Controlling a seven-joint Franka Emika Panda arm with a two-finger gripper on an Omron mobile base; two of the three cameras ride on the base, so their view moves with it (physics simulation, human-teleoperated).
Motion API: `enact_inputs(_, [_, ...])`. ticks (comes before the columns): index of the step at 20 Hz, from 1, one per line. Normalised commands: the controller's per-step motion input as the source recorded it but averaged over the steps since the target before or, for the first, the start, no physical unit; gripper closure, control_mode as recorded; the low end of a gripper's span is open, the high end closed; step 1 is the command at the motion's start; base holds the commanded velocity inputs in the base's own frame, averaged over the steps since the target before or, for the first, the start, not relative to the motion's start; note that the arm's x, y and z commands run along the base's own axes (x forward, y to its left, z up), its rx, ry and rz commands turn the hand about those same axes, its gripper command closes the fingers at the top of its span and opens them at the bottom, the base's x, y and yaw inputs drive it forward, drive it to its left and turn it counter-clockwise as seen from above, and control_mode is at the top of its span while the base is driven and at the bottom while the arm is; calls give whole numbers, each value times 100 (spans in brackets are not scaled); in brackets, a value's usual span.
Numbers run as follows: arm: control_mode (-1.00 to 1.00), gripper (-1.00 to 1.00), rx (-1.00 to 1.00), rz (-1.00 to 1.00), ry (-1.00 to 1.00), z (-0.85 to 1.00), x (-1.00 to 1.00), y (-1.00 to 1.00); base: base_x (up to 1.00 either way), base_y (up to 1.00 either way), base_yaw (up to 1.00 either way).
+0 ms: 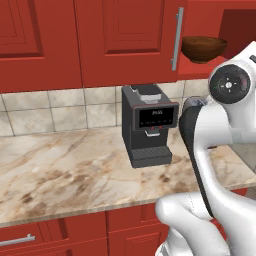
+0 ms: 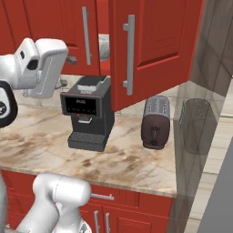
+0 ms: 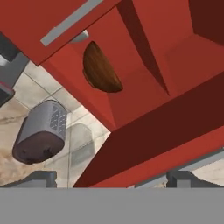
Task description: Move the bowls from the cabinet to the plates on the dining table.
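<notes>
We are looking at the dark brown bowl, which is sitting upright on the red shelf of the open cabinet, up at the far right above the counter. In the hand view the same bowl is appearing tilted, because the camera is rolled, and it is resting near the front edge of the shelf. We are judging it to be rigid, glossy and probably slippery, fairly light, and breakable if dropped. The rim is looking like the best place to take hold, one finger inside and one outside the wall, since the full body may be too wide for the jaws. A pale rounded shape in the gap between the doors in the right base view may be the marbled bowl, but we cannot tell.

The gripper is standing fully apart and empty, well short of the bowl, its dark fingertips showing at the bottom of the hand view.

Below the cabinet, the marble counter is carrying a black coffee machine against the tiled wall. To its right a dark toaster is standing, and further right, in the shiny side wall, its faint reflection. The open cabinet door is hanging out over the counter, so we are expecting the approach to need care around it.
</notes>
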Motion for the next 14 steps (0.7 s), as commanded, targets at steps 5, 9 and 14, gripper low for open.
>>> enact_inputs(5, [-100,-100,-21,0,0,0,7,-21,0,0,0])
enact_inputs(9, [-100,-100,-16,0,0,0,0,-19,0,0,0])
enact_inputs(14, [-100,-100,-8,0,6,5,-7,-12,0,0,0])
